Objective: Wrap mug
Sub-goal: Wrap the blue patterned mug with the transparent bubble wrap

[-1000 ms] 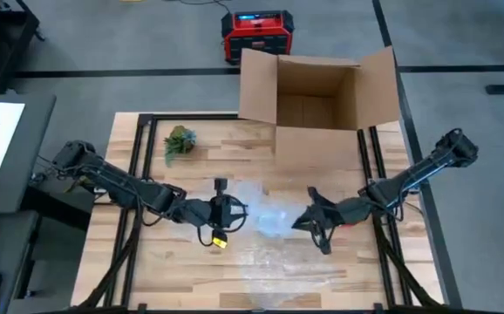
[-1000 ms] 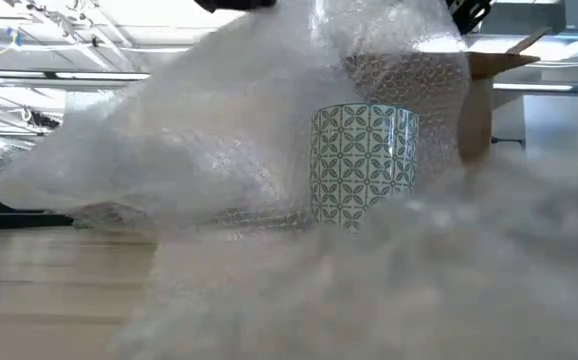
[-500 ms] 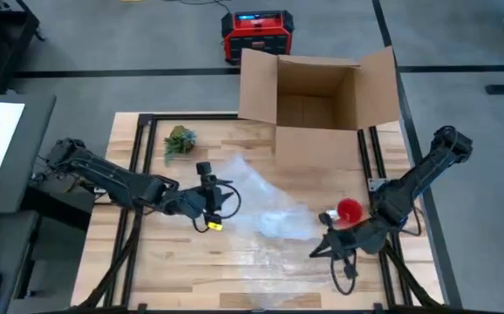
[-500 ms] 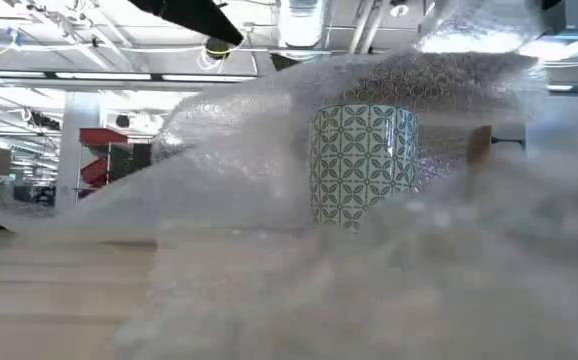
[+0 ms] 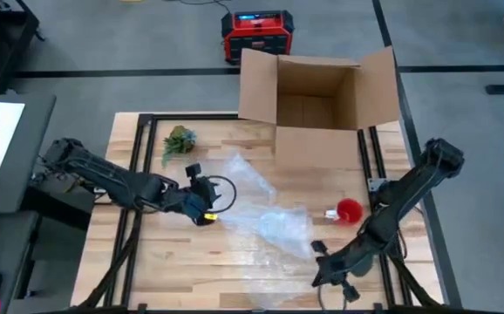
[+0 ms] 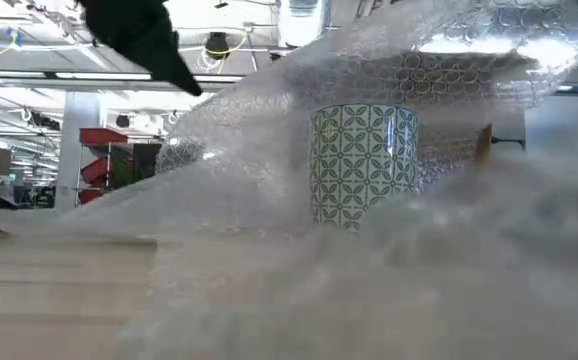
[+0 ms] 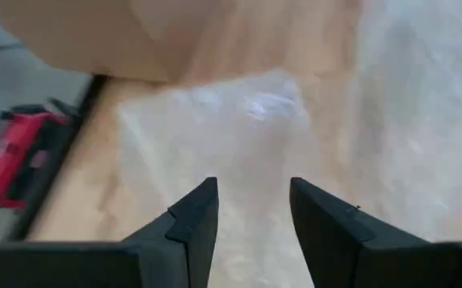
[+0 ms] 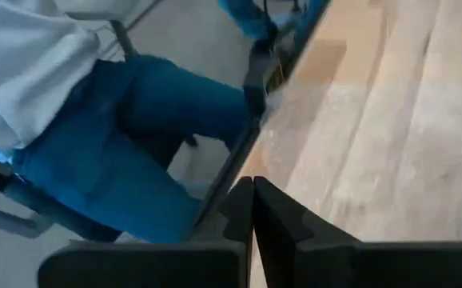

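Mug [image 6: 363, 163] upright mid-desk under bubble wrap [image 5: 269, 218]. Left end effector [image 5: 201, 207] released, just left of wrap, nearer to mug. Right end effector [image 5: 322, 272] clenched empty, near-right desk [image 5: 173, 262] edge.

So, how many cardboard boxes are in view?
1. The box stands open at the table's far edge, beyond the bubble wrap; none other shows.
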You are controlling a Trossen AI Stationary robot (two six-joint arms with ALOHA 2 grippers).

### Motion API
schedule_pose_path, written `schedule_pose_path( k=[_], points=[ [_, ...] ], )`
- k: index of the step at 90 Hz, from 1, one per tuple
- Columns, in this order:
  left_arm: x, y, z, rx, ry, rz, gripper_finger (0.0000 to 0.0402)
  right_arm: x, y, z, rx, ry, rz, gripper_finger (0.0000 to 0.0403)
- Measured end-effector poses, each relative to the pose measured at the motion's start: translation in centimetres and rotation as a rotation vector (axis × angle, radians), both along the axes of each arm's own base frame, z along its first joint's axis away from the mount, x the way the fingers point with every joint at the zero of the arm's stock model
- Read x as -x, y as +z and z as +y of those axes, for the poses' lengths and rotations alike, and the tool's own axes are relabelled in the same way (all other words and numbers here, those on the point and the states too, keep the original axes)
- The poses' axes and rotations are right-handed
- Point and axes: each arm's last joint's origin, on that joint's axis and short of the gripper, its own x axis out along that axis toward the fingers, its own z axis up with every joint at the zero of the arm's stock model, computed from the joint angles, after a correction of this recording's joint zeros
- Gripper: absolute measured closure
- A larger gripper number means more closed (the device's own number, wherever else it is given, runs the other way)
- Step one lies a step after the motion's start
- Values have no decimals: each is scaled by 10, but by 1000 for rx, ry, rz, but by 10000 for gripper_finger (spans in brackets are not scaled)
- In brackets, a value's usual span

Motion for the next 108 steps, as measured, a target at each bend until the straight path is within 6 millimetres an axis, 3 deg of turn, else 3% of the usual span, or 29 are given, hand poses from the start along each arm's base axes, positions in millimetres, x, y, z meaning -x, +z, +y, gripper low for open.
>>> schedule_pose_path(
  k=[10, 24, 34, 50, 65, 81, 88, 96, 108],
  points=[
    [3, -24, -1, 39, -6, -19, 265, 1, -10, -1, -1, -56, 89, 403],
    [0, -47, -9, 200, -170, -212, 265, 5, -17, -5, 11, -130, 200, 403],
    [1, -53, -12, 290, -247, -383, 265, 7, -16, -7, 14, -143, 215, 403],
    [4, -50, -19, 396, -355, -505, 265, 6, -1, -8, 40, -171, 103, 403],
    [10, -43, -29, 388, -396, -417, 265, 9, 30, -4, 67, -184, -51, 403],
    [30, -28, -29, 335, -270, -216, 265, 23, 51, -11, 60, -307, -49, 403],
    [40, -21, -24, 340, -183, -142, 265, 31, 50, -18, 74, -394, 13, 403],
    [50, -26, -16, 318, -72, -77, 265, 37, 42, -29, 111, -517, 121, 403],
    [41, -37, -12, 294, 12, -45, 265, 39, 26, -52, 180, -807, 260, 403]
  ],
)
